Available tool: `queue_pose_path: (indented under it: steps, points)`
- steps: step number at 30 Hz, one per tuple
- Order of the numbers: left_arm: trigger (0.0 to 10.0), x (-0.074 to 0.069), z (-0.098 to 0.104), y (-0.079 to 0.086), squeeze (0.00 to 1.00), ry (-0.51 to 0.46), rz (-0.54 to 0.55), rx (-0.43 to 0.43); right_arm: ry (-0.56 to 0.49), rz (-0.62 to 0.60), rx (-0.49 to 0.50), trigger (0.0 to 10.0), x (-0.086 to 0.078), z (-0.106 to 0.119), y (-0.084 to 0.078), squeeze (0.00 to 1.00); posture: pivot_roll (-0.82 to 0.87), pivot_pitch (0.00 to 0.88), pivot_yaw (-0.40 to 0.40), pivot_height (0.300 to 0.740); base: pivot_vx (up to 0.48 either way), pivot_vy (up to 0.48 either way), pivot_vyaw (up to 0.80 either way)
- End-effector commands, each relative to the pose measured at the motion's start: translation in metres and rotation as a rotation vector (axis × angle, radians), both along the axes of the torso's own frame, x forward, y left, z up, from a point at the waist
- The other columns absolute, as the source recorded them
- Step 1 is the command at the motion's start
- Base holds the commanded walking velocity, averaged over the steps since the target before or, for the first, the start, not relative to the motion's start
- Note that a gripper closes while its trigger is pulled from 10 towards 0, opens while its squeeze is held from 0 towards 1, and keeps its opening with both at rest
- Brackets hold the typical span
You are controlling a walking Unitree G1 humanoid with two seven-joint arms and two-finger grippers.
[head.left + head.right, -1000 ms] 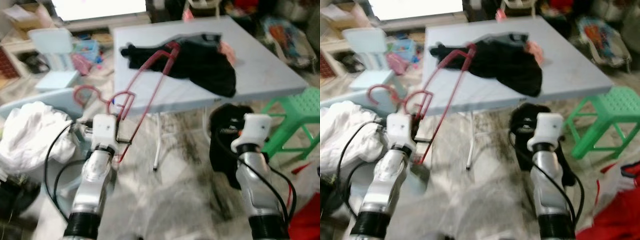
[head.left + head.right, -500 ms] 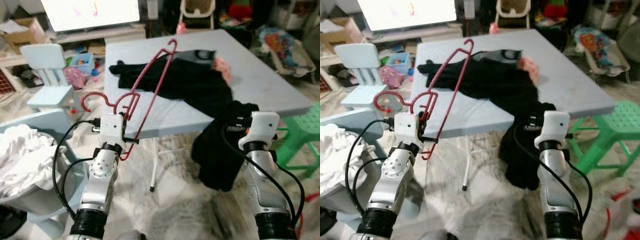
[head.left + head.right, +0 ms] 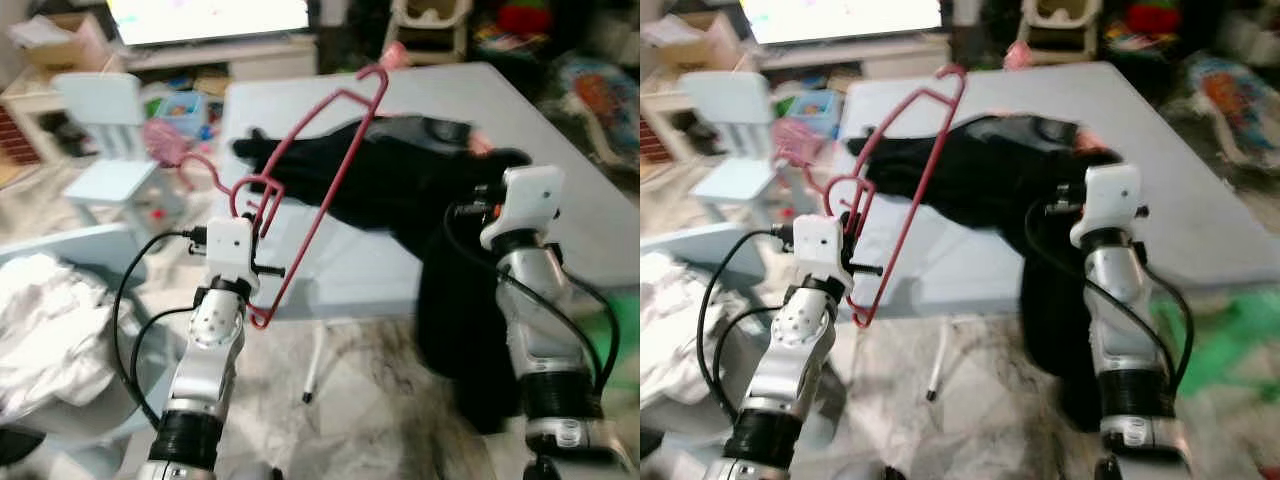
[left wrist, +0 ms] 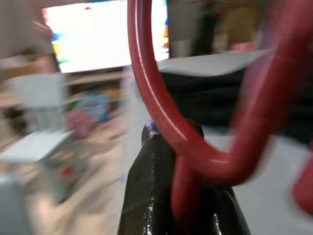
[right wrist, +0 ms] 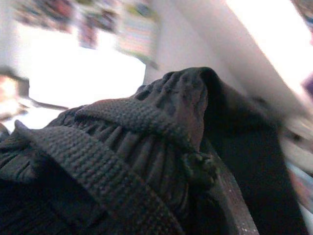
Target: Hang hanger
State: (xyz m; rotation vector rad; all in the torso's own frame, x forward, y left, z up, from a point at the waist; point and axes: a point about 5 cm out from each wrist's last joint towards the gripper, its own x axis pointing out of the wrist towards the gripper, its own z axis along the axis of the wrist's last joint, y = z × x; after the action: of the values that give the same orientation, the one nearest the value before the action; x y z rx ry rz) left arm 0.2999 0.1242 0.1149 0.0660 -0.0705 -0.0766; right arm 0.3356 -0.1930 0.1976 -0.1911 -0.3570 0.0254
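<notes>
White cloth (image 3: 50,330) seen heaped at the far left, low down, with a small pale-blue chair (image 3: 105,130) beyond it and a bright screen (image 3: 210,15) along the top edge. Next, toward the middle, found the left gripper (image 4: 173,142) raised in front of the near edge of the table (image 3: 590,200), its black fingers (image 4: 156,196) pressed together on the red hanger (image 3: 309,240) with no gap showing between them. Held the hanger close under its hook, in the air. Stood tilted, that hanger: hook curling out toward the chair side, long frame slanting up and to the right over the near left part of the tabletop, lowest corner hanging below the table edge beside the silver forearm. Lay spread across the middle of the table, behind the frame: a black garment (image 3: 400,190). Farther right, saw one end of the garment spilling off the near edge and hanging down toward the floor. Found the right gripper (image 3: 505,175) up at that same spot, buried in the black fabric; bunched ribbed cloth covered it in the right wrist view, so could not tell how its jaws stood. At the far right, made out a blurred green shape (image 3: 1230,330) low beside the table.
</notes>
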Motion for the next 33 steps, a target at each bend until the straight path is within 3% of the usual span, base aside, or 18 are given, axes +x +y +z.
queue_pose_path:
  steps: [1,7,11,12,15,16,17,20,22,25,26,30,33]
  points:
    - [10.0,0.001,0.004,0.007,0.00,-0.014,0.050,0.000,-0.003,0.019,0.016,10.0,0.001,0.001,-0.001,0.00,0.01,0.000,0.016,0.740,0.000,0.000,0.68]
    - [10.0,-0.002,0.004,0.007,0.00,-0.012,0.041,-0.005,-0.011,0.059,0.028,10.0,0.011,0.009,0.005,0.00,0.02,0.000,0.020,0.740,0.000,0.000,0.68]
    - [10.0,-0.004,0.003,0.003,0.00,-0.011,0.033,0.001,0.006,0.108,0.090,10.0,0.042,0.030,0.014,0.00,0.03,0.000,0.009,0.740,0.000,0.000,0.33]
    - [10.0,-0.003,0.004,0.001,0.00,-0.015,0.032,-0.001,-0.013,0.089,0.068,10.0,0.056,0.051,0.017,0.00,0.05,0.000,-0.007,0.740,0.000,0.000,0.00]
    - [10.0,-0.004,0.004,-0.002,0.00,-0.018,0.034,-0.003,-0.071,0.004,0.128,10.0,0.072,0.095,0.012,0.00,0.07,0.000,-0.029,0.740,0.000,0.000,0.00]
    - [10.0,-0.004,0.004,-0.002,0.00,-0.018,0.034,-0.003,-0.071,0.004,0.128,10.0,0.072,0.095,0.012,0.00,0.07,0.000,-0.029,0.740,0.000,0.000,0.00]
    - [10.0,-0.005,0.005,-0.003,0.00,-0.019,0.036,-0.006,-0.115,-0.063,0.151,10.0,0.076,0.120,0.006,0.00,0.08,0.000,-0.045,0.740,0.000,0.000,0.00]
    - [10.0,-0.009,0.004,-0.006,0.00,-0.020,0.035,-0.017,-0.200,-0.245,0.158,10.0,0.073,0.159,-0.016,0.00,0.10,0.000,-0.068,0.740,0.000,0.000,0.00]
    - [10.0,-0.011,0.003,-0.006,0.00,-0.016,0.033,-0.019,-0.213,-0.319,0.144,10.0,0.071,0.164,-0.026,0.00,0.11,0.000,-0.071,0.740,0.000,0.000,0.00]
    - [10.0,-0.013,0.000,-0.007,0.00,-0.004,0.031,-0.020,-0.191,-0.434,0.151,10.0,0.069,0.157,-0.047,0.00,0.10,0.000,-0.074,0.740,0.000,0.000,0.00]
    - [10.0,-0.013,-0.002,-0.008,0.00,0.007,0.018,-0.021,-0.103,-0.520,0.126,10.0,0.068,0.133,-0.064,0.00,0.10,0.000,-0.071,0.740,0.000,0.000,0.00]
    - [10.0,-0.012,-0.003,-0.013,0.00,0.016,-0.019,-0.029,0.048,-0.583,0.105,10.0,0.066,0.089,-0.081,0.00,0.09,0.000,-0.065,0.740,0.000,0.000,0.00]
    - [10.0,-0.012,-0.004,-0.017,0.00,0.022,-0.040,-0.028,0.136,-0.661,0.171,10.0,0.056,0.057,-0.102,0.00,0.08,0.000,-0.053,0.740,0.000,0.000,0.00]
